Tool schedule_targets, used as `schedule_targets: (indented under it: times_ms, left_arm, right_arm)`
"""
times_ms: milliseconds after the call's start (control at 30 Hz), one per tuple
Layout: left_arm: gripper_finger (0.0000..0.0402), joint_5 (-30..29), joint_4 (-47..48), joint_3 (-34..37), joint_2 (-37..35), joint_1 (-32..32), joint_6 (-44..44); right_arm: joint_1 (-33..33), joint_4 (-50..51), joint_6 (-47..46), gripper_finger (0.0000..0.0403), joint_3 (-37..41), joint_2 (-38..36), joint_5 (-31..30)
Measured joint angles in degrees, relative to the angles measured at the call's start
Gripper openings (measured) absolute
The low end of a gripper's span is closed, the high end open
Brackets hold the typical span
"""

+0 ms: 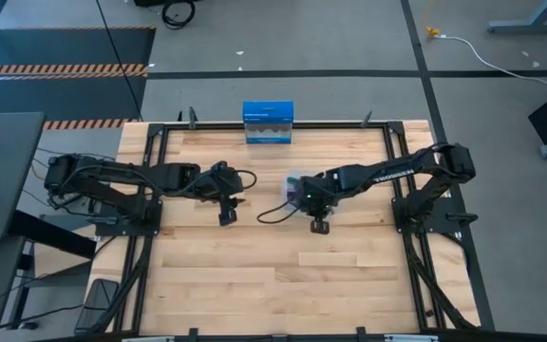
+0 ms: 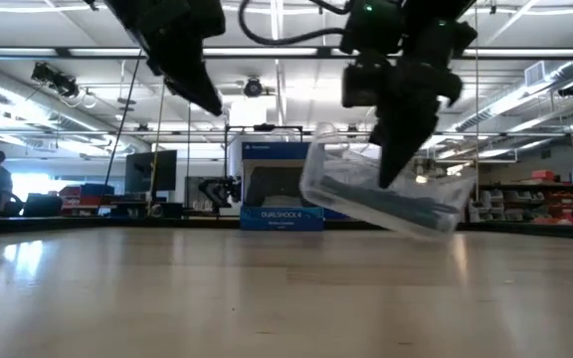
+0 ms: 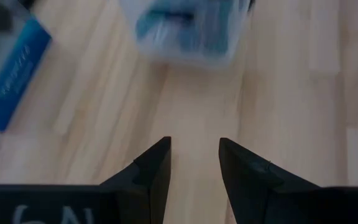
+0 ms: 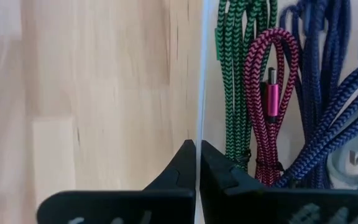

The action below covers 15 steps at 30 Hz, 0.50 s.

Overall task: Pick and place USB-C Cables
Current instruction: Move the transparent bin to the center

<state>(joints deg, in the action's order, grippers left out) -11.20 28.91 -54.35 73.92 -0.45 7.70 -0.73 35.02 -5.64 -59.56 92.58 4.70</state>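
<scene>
The clear plastic tray [image 2: 386, 199] hangs tilted from my right gripper [image 4: 196, 144] near the table's middle [image 1: 292, 182]. Inside it lie the USB-C cables: a green one [image 4: 235, 68], a magenta one [image 4: 267, 93], dark blue ones [image 4: 328, 74] and a white-grey piece [image 4: 353, 158]. The teal one is blurred inside the tray in the left wrist view [image 3: 166, 25]. My left gripper [image 3: 194, 143] is open above bare wood, left of the tray [image 1: 224, 195], touching nothing. My right gripper pinches the tray's thin side wall [image 4: 199, 93], one finger inside the tray and one outside. The fingers come from above, pointing down. The tray hangs tilted, one end raised and the other low [image 2: 436, 229]; whether that corner touches the table I cannot tell.
A blue rectangular box [image 1: 268, 123] stands at the table's far edge, behind the tray [image 2: 282, 199]. Black frame rails [image 1: 160, 204] run along both sides of the table. Bare wood lies toward the near edge [image 1: 273, 285].
</scene>
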Motion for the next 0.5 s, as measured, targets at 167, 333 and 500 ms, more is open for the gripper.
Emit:
schedule_targets:
  times_ms: [167,333,500]
  left_arm:
    - [0.0142,-0.63,-6.13,-0.09,-1.69,0.00,-0.86]
    - [0.0142,-0.64,-5.41,-0.02,-3.89,-0.02,-0.10]
    - [0.0142,-0.64,-4.46,0.05,-6.71,-0.29,1.08]
  right_arm:
    - [0.71,-0.91,1.66,0.0002,-5.98,5.68,-0.31]
    - [1.28,3.30,3.04,0.0002,-13.83,13.85,0.00]
    - [2.03,3.25,1.11,0.0002,-20.22,19.87,0.80]
